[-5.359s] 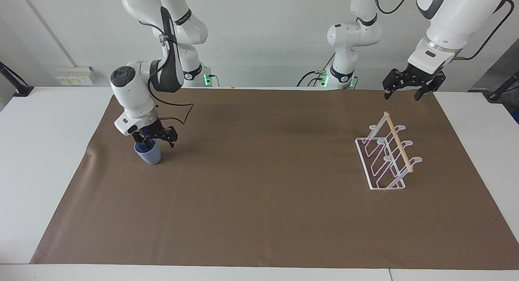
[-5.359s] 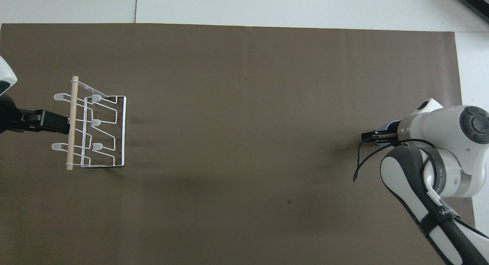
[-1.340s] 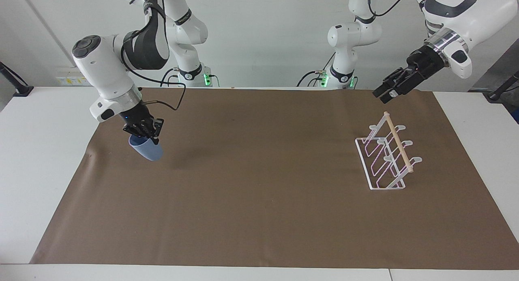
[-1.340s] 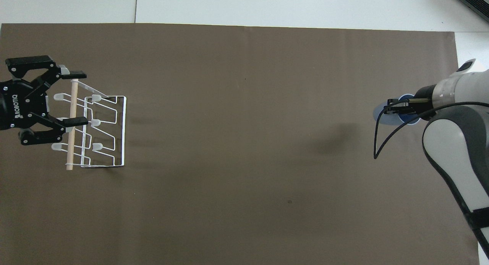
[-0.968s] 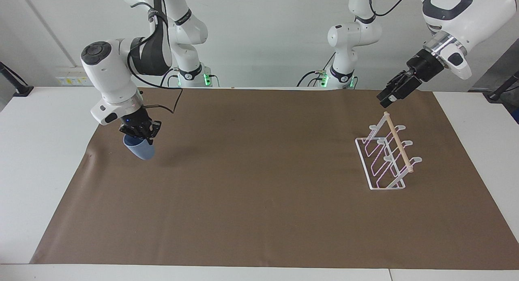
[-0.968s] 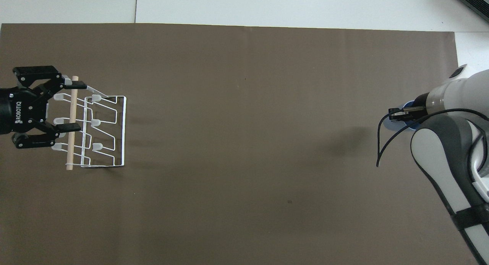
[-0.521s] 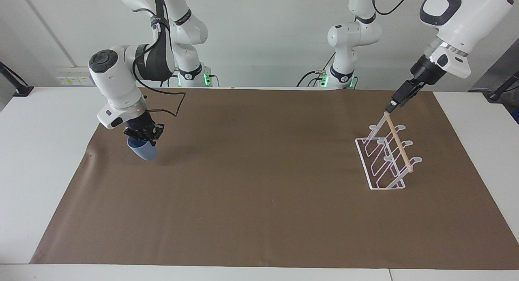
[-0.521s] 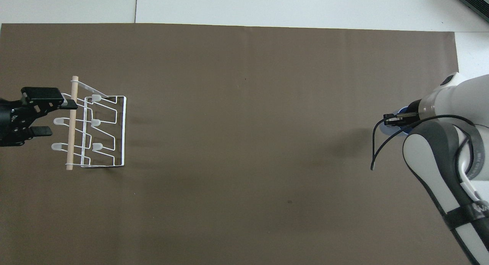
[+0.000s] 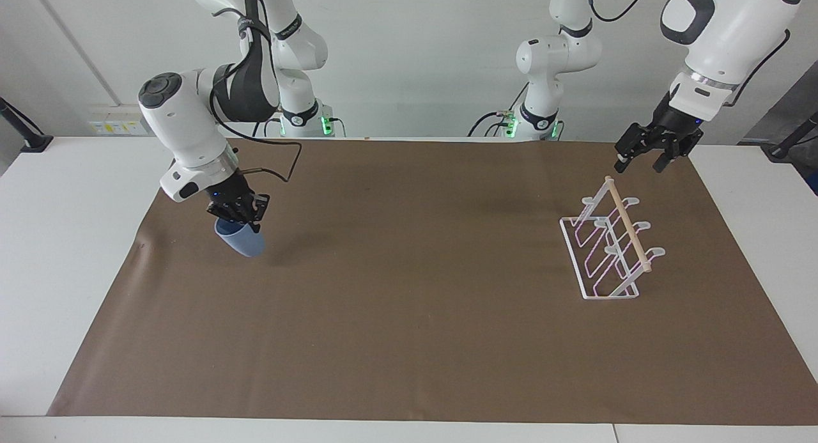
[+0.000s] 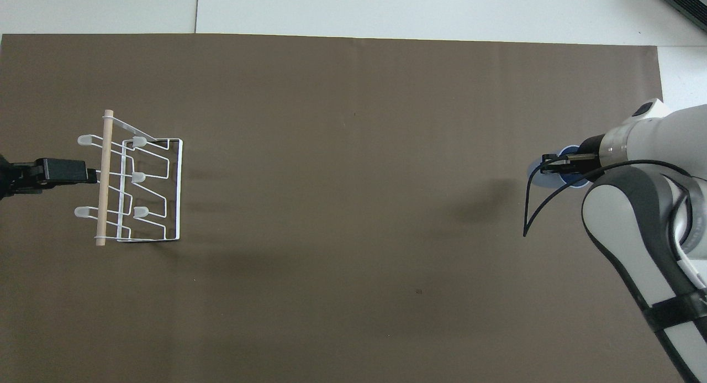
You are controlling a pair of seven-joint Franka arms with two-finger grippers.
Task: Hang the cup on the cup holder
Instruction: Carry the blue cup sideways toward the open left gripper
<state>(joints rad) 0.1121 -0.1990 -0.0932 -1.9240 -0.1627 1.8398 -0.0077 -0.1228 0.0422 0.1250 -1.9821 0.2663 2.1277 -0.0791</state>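
Observation:
The light-blue cup (image 9: pixel 245 243) hangs tilted a little above the brown mat at the right arm's end of the table. My right gripper (image 9: pixel 238 214) is shut on its rim from above. In the overhead view the cup (image 10: pixel 537 169) peeks out under the right gripper (image 10: pixel 552 163), with its shadow on the mat beside it. The white wire cup holder (image 9: pixel 606 251) with its wooden dowel stands at the left arm's end of the mat (image 10: pixel 139 178). My left gripper (image 9: pixel 639 166) hangs open and empty above the holder's dowel side (image 10: pixel 83 173), not touching it.
A brown mat (image 9: pixel 409 341) covers most of the white table (image 9: pixel 70 238). A black cable (image 10: pixel 533 206) loops off the right wrist beside the cup. Nothing else stands on the mat between the cup and the holder.
The right gripper has closed on the cup, lifted it off the mat and tilted it more. The left gripper has turned about its wrist above the holder, still open.

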